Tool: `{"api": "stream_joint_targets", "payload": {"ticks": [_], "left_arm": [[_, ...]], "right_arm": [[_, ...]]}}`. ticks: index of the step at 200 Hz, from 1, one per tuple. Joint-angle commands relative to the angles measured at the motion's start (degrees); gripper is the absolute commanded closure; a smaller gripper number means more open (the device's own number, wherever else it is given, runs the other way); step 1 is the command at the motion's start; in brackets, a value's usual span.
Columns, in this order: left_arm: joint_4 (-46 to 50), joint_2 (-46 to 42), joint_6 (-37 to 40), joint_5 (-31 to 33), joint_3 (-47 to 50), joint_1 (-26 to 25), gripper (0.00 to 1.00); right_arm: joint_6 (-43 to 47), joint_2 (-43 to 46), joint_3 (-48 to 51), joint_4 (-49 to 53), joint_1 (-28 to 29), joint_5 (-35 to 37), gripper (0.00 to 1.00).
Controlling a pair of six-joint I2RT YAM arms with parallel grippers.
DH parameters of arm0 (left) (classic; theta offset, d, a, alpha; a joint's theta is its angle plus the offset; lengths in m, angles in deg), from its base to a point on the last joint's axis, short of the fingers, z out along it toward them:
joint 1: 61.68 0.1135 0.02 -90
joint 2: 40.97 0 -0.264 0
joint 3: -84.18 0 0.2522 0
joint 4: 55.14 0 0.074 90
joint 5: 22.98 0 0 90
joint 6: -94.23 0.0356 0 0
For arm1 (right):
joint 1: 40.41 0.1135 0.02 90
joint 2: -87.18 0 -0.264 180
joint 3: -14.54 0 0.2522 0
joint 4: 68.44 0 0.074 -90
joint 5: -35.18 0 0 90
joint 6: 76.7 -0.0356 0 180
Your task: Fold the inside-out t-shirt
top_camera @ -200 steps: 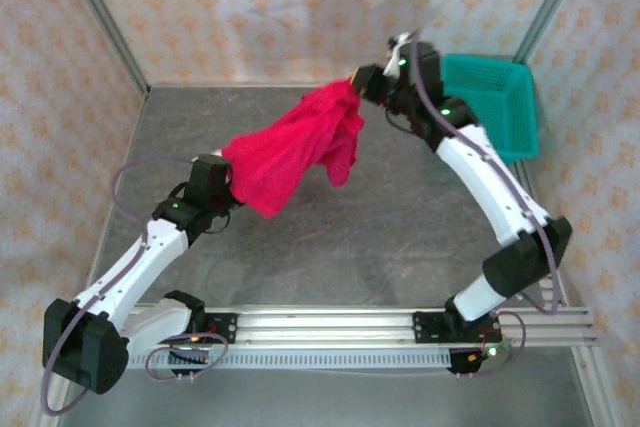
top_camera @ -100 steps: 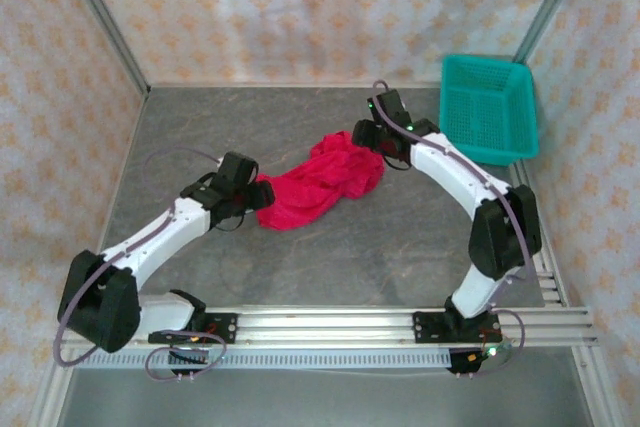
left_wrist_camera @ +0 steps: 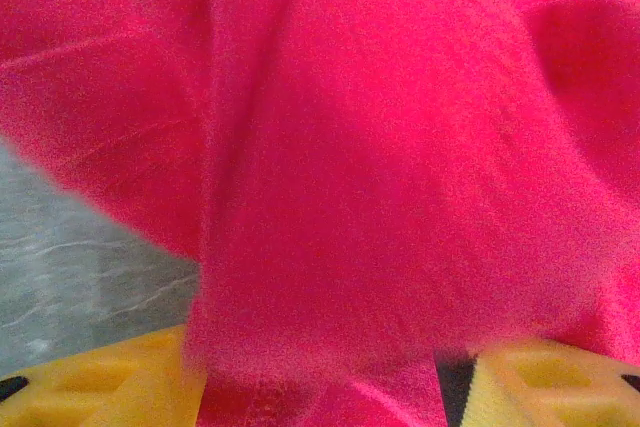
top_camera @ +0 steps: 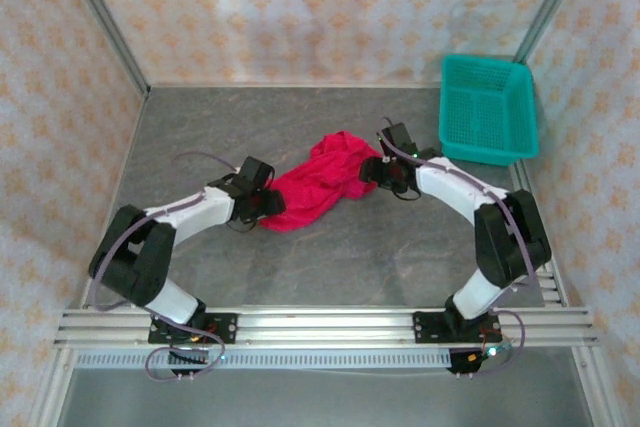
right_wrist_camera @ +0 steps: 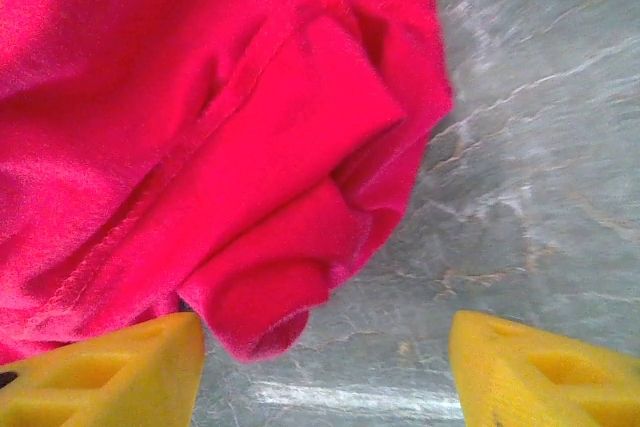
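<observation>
The crimson-red t-shirt (top_camera: 320,179) lies crumpled in a heap on the grey table, mid-way between the two arms. My left gripper (top_camera: 268,202) sits low at the heap's left end. In the left wrist view the red cloth (left_wrist_camera: 380,147) bulges between the yellow fingers (left_wrist_camera: 110,387), which stand wide apart with a dark gap at the right one. My right gripper (top_camera: 372,169) is at the heap's right end. Its yellow fingers (right_wrist_camera: 110,377) are spread open over bare table, and a folded edge of the t-shirt (right_wrist_camera: 200,127) rests against the left finger. No white tag shows.
A teal mesh basket (top_camera: 488,110) stands at the back right, close behind the right arm. Grey tabletop (top_camera: 400,247) stretches in front of the shirt toward the aluminium rail (top_camera: 330,327). Patterned walls close in the back and sides.
The shirt, held in the air by the right gripper a second ago, has come down onto the table in a heap. Both arms lowered with it, and the right gripper let go.
</observation>
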Motion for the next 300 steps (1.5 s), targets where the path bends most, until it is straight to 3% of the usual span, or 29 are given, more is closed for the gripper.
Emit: {"api": "stream_joint_targets", "payload": {"ticks": [1,8,17,35,45,80,97,128,177,208,255,262,269,270,272,276,285,294,300], "left_arm": [[-6.9,2.9,-3.0,-2.3,-1.2,-0.5,0.4],[-7.4,4.1,-3.5,-2.4,-1.8,-0.5,0.47],[-7.0,5.3,-3.6,-2.5,-2.9,-0.5,0.62],[-2.4,5.4,-3.4,-0.3,-6.1,-0.5,1.0],[2.2,4.3,-2.5,1.9,-8.4,-0.5,1.0],[19.5,-5.8,2.9,12.6,-17.3,0.6,1.0],[24.8,-11.4,4.6,14.7,-20.7,3.4,1.0],[28.6,-20.5,6.1,15.5,-23.8,9.3,1.0],[32.5,-24.6,9.1,18.5,-26.9,9.9,1.0],[31.5,-21.4,10.1,18.7,-26.7,10.1,1.0],[33.5,-4.7,10.8,15.7,-33.2,10.4,1.0],[34.5,-2.4,10.7,16.4,-34.2,10.8,1.0],[35.4,-0.3,10.7,16.9,-35.2,11.4,1.0],[35.6,0.0,10.7,17.0,-35.4,11.5,0.98],[35.8,0.4,10.6,17.2,-35.6,11.7,0.93],[36.4,1.2,10.6,17.4,-36.1,12.0,0.84],[37.5,2.4,10.4,17.9,-36.9,12.5,0.7],[38.1,2.6,9.9,18.3,-37.3,12.9,0.46],[38.3,2.1,9.7,18.4,-37.2,13.0,0.4]], "right_arm": [[-3.2,-3.8,0.8,-7.8,0.0,-5.9,0.34],[-4.1,-5.3,0.6,-9.2,-0.1,-6.3,0.35],[-5.4,-7.3,-0.1,-10.7,-0.1,-7.1,0.42],[-6.8,-10.0,-2.4,-11.8,-0.3,-6.9,0.83],[-6.5,-10.0,-4.5,-9.4,-0.9,-6.7,1.0],[-0.4,-0.2,-8.6,4.8,-4.5,0.3,1.0],[2.3,6.4,-9.6,11.4,-7.5,3.5,1.0],[5.2,16.6,-10.6,18.5,-11.6,7.9,1.0],[6.3,23.5,-16.3,24.6,-12.3,7.8,1.0],[7.2,21.2,-19.8,24.9,-12.3,6.1,1.0],[6.4,4.2,-27.6,22.7,-12.3,8.9,1.0],[6.1,1.0,-29.8,23.4,-12.3,9.3,0.89],[6.1,-2.2,-32.5,24.8,-12.3,9.7,0.68],[6.1,-2.2,-32.5,24.8,-12.3,9.7,0.68],[6.0,-3.5,-33.7,25.6,-12.3,9.8,0.57],[5.9,-5.1,-35.3,26.9,-12.3,10.1,0.5],[5.9,-8.1,-38.6,29.8,-12.3,10.1,0.46],[5.7,-9.7,-39.9,31.0,-12.3,9.4,0.42],[5.6,-9.7,-39.4,30.8,-12.3,8.9,0.41]]}}
